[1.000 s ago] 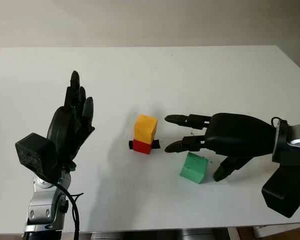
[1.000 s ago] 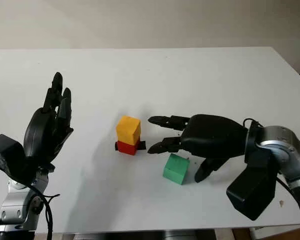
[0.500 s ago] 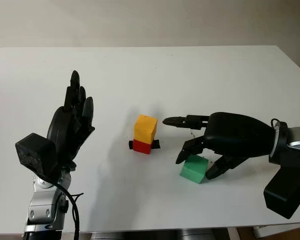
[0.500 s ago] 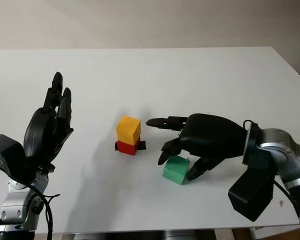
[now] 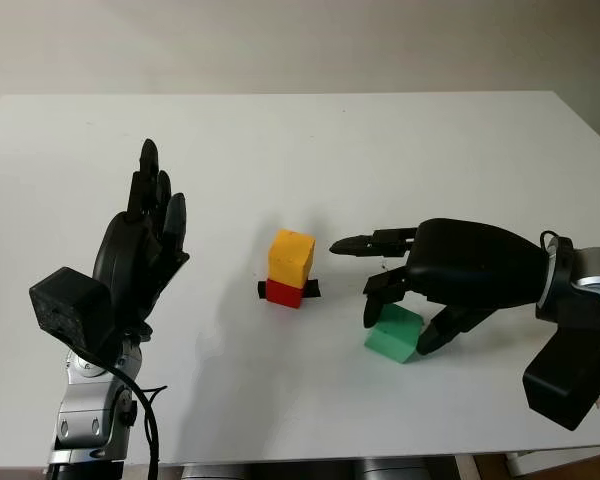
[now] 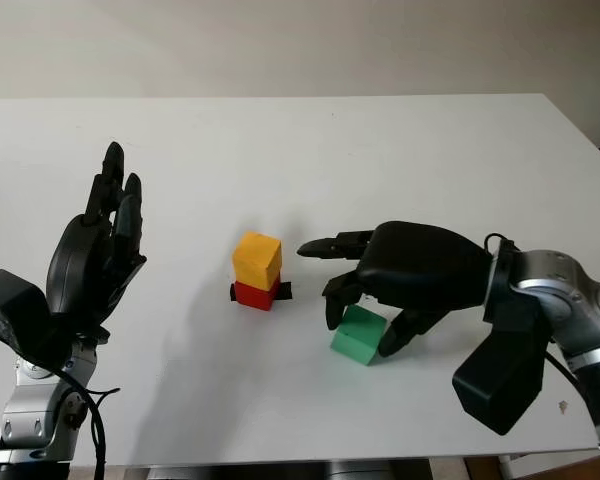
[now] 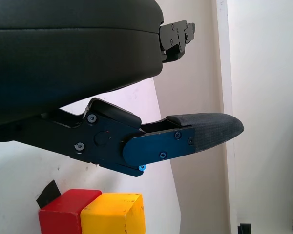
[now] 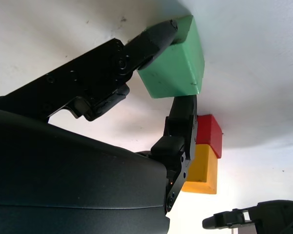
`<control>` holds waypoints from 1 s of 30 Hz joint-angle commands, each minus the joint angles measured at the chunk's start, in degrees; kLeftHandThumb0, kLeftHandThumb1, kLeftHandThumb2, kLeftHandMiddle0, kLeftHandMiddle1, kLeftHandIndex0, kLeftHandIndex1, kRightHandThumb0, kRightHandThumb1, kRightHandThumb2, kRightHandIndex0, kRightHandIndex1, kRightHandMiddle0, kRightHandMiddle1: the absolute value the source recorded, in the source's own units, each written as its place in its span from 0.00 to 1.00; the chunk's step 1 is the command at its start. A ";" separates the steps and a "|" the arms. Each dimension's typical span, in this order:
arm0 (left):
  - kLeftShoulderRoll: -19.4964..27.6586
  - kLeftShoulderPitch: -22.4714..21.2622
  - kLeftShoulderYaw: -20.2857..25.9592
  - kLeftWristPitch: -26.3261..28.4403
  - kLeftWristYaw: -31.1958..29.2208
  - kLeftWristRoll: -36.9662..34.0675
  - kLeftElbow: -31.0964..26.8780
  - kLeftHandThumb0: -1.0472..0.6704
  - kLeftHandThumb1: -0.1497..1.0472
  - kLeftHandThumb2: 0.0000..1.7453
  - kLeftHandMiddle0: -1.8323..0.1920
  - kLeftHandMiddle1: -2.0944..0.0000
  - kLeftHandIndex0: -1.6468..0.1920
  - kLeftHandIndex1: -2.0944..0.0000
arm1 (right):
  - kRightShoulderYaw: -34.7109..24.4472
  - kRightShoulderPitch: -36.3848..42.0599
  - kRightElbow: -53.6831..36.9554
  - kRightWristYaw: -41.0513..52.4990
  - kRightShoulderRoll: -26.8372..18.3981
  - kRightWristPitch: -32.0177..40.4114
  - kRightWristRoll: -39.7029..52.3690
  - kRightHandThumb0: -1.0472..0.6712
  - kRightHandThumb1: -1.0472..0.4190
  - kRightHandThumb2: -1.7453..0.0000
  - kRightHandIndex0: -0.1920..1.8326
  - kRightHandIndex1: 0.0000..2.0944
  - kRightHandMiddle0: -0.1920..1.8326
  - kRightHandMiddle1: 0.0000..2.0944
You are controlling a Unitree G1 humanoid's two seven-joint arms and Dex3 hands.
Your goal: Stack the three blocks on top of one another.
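A yellow block (image 5: 291,256) stands on a red block (image 5: 284,292) at the middle of the white table (image 5: 380,150). To their right a green block (image 5: 392,333) sits tilted on the table. My right hand (image 5: 398,322) arches over it, shut on the green block, with one finger on its left side and the thumb (image 5: 427,343) on its right. One finger (image 5: 355,244) still points toward the stack. In the right wrist view a finger (image 8: 154,36) presses the green block (image 8: 178,63). My left hand (image 5: 145,235) is open, raised upright at the left.
A strip of black tape (image 5: 312,289) lies under the red block. The table's front edge runs just below both arms. Bare white surface stretches behind the stack and between it and the left hand.
My right hand's fingers curled down from beside the stack and closed around the green block, which shifted slightly right. The left hand has not moved.
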 commanded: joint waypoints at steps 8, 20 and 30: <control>-0.32 -0.34 -0.26 -0.16 0.06 -0.15 0.00 0.15 1.00 0.34 1.00 0.99 1.00 1.00 | -0.54 -11.57 -0.20 9.67 -0.41 11.25 10.03 0.36 0.14 0.97 0.26 0.04 0.42 0.49; -1.03 -0.77 -0.62 -0.84 0.64 0.26 0.56 0.14 1.00 0.35 1.00 0.99 1.00 1.00 | 0.66 -35.63 13.35 17.71 5.41 19.50 11.00 0.39 0.18 0.97 0.29 0.03 0.54 0.32; -1.21 -1.55 -0.37 -1.50 1.21 0.24 1.97 0.13 1.00 0.34 1.00 0.98 1.00 0.99 | 3.70 -46.80 16.94 14.69 13.13 17.31 6.08 0.36 0.20 0.97 0.30 0.03 0.57 0.36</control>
